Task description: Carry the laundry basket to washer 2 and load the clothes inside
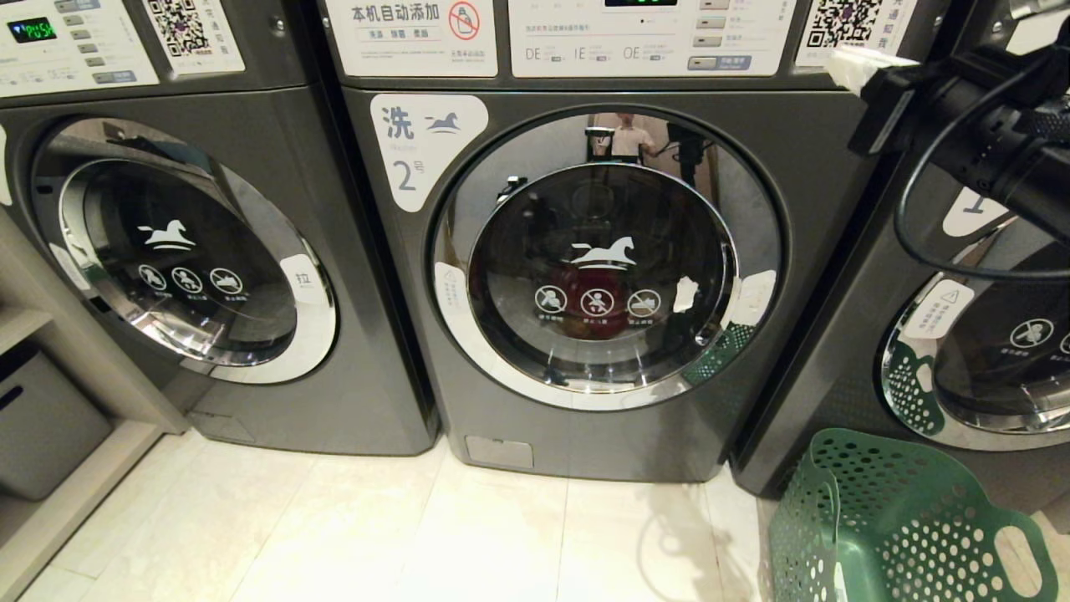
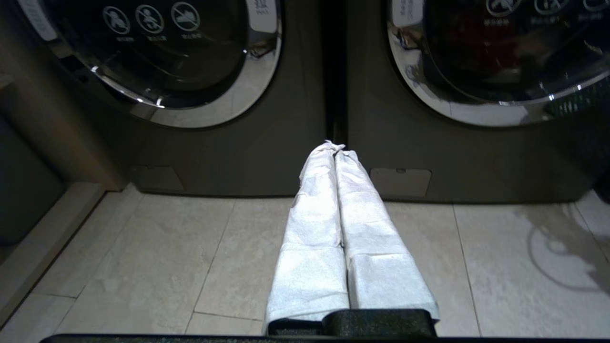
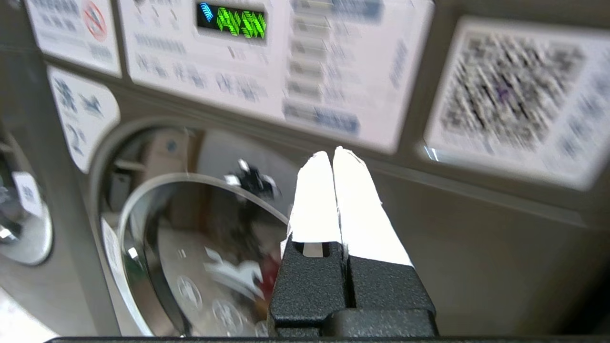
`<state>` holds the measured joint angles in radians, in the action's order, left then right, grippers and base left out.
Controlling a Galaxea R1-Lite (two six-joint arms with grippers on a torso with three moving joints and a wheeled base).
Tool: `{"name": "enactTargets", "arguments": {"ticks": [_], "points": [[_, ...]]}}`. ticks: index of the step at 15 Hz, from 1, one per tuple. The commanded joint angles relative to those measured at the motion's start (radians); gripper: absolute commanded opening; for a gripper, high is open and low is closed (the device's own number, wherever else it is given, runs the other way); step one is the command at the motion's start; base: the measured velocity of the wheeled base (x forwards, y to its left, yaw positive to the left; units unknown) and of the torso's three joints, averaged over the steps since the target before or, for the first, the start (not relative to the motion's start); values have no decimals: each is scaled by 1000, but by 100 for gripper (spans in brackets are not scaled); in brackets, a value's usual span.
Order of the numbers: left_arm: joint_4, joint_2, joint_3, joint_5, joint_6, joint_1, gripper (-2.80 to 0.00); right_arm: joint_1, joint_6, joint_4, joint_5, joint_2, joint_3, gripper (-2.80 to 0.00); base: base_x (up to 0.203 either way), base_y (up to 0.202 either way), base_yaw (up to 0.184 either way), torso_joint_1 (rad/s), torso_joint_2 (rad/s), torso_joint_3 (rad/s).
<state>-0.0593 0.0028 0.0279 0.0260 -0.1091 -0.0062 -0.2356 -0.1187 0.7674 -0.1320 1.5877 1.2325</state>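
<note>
Dark green laundry basket point(image 1: 907, 522), holed all over with oval handle cut-outs, on the floor point(image 1: 401, 535) well below the right tool point(image 3: 333, 157). Washer 2 point(image 1: 585, 267) dark grey, chrome-ringed door closed, red clothes point(image 1: 589, 305) behind the glass. Right tool pinched together, holding nothing, near its control panel point(image 3: 286, 62). Left tool point(image 2: 336, 147) likewise pressed closed, low before the washers.

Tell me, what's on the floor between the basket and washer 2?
Nothing: in the head view only bare floor tile lies between the basket and washer 2.
</note>
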Motion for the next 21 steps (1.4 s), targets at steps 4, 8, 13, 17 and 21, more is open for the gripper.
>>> {"name": "enactTargets", "arguments": {"ticks": [4, 8, 13, 17, 21], "points": [[-6, -1, -32, -54, -72, 0, -280, -31, 25, -15, -30, 221, 216, -280, 0, 0, 0, 0, 0, 0], [-7, -1, -34, -54, -67, 0, -280, -33, 29, 36, -18, 371, 448, -280, 0, 0, 0, 0, 0, 0], [9, -1, -33, -55, -48, 0, -280, -51, 27, 44, -9, 420, 547, -280, 0, 0, 0, 0, 0, 0], [46, -1, -34, -46, 15, 0, -280, -66, 27, 41, -7, 478, 639, -280, 0, 0, 0, 0, 0, 0], [46, -1, -34, -46, 17, 0, -280, -65, 25, 38, 2, 543, 719, -280, 0, 0, 0, 0, 0, 0]]}}
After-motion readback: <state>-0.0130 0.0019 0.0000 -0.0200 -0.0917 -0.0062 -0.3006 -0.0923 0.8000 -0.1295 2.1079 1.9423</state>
